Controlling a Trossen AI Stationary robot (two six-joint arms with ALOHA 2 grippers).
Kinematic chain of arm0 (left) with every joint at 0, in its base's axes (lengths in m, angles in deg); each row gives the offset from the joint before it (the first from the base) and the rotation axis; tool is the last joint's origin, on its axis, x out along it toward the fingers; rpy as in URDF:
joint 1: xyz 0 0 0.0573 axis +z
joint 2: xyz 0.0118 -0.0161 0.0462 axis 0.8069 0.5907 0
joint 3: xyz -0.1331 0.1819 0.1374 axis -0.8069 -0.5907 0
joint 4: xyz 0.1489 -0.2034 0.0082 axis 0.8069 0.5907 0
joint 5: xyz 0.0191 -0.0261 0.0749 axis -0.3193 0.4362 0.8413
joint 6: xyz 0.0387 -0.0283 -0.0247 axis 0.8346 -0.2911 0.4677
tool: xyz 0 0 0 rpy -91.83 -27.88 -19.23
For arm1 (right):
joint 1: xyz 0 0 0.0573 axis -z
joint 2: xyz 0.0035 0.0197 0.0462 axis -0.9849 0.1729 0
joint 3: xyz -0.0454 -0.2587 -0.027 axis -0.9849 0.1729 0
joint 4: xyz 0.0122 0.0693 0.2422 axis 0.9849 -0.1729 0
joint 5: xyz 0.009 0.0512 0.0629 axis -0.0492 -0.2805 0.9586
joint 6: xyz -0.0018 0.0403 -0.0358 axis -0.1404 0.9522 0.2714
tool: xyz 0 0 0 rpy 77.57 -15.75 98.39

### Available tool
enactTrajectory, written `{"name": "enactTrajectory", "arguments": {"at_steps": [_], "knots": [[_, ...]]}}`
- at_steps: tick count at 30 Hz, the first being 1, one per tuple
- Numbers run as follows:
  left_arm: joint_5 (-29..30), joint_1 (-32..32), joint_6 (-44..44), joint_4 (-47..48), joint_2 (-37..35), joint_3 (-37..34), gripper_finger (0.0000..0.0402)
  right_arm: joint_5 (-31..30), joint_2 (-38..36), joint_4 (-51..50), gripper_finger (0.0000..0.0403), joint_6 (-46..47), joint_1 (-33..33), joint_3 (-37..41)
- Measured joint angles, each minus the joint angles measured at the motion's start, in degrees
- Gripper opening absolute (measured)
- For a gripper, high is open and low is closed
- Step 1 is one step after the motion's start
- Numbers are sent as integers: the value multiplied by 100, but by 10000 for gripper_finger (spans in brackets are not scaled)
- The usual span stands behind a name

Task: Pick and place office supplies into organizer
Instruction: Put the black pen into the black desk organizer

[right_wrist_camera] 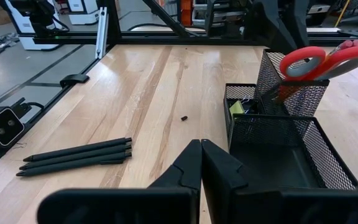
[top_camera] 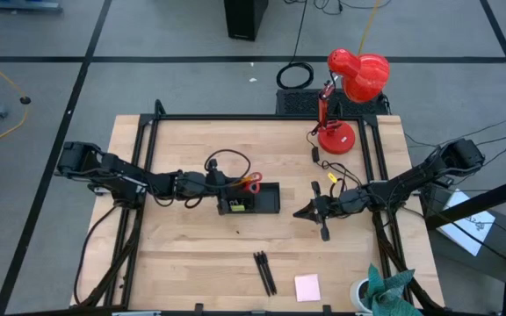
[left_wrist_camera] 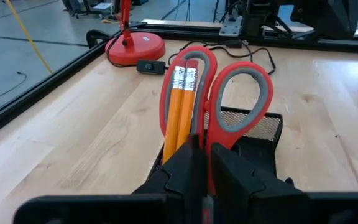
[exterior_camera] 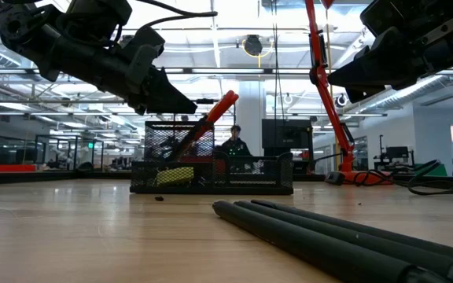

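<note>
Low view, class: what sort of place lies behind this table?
Probably a large open-plan lab or office: long rows of ceiling lights, desks with monitors, and a person standing behind the mesh organizer.

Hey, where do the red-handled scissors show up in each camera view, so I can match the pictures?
High view: red-handled scissors at the black mesh organizer's upper edge, mid-table.
Low view: handle slants up out of the organizer, centre.
Left wrist view: loops fill the centre, beside two orange pencils.
Right wrist view: handles at upper right.
Shared landmark: the organizer.
</note>
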Motion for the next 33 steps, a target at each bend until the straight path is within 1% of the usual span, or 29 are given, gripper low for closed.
{"name": "enactTrajectory", "arguments": {"at_steps": [2, 5, 7, 9, 11, 13, 14, 16, 18, 20, 23, 26, 29, 33], "knots": [[0, -4, 18, -51, -32, 21, 57, 0, 0, 0, 4, 0, 0, 0], [1, -91, 208, 19, -286, 140, 56, 0, 0, 0, 4, 0, -2, 0], [12, -228, 325, 359, -532, 324, 58, 0, 0, 0, 4, 0, -2, 0], [221, -442, 313, 1212, -740, 747, 60, 0, 0, -1, 4, 0, -2, 0], [629, -725, 178, 2438, -809, 1391, 60, 0, 0, 8, 4, 4, 0, 0], [1004, -1059, -107, 3790, -755, 2108, 60, 0, 0, 14, 4, 40, -2, 0], [1133, -1223, -311, 4267, -633, 2465, 60, 0, 0, 4, 4, 42, -1, 0], [1224, -1530, -717, 4956, -324, 3081, 60, 0, 0, 4, 4, 42, -2, 0], [1194, -1861, -969, 5351, -42, 3487, 60, 0, 0, 2, 4, 42, -1, 0], [1038, -2155, -1139, 5198, 339, 3877, 60, 1, 0, -22, 4, 44, -1, 0], [1005, -2568, -1317, 5061, 945, 4257, 60, 13, 0, -24, 4, 44, -2, 1], [990, -2857, -1469, 4362, 1646, 4514, 60, 22, 2, -66, 4, 44, -2, 2], [838, -3001, -1675, 3469, 2420, 4810, 60, 172, 2, -132, 4, 44, -2, 3], [833, -2997, -1895, 3197, 3431, 5378, 60, 325, -3, -132, 4, 46, -3, 4]]}}
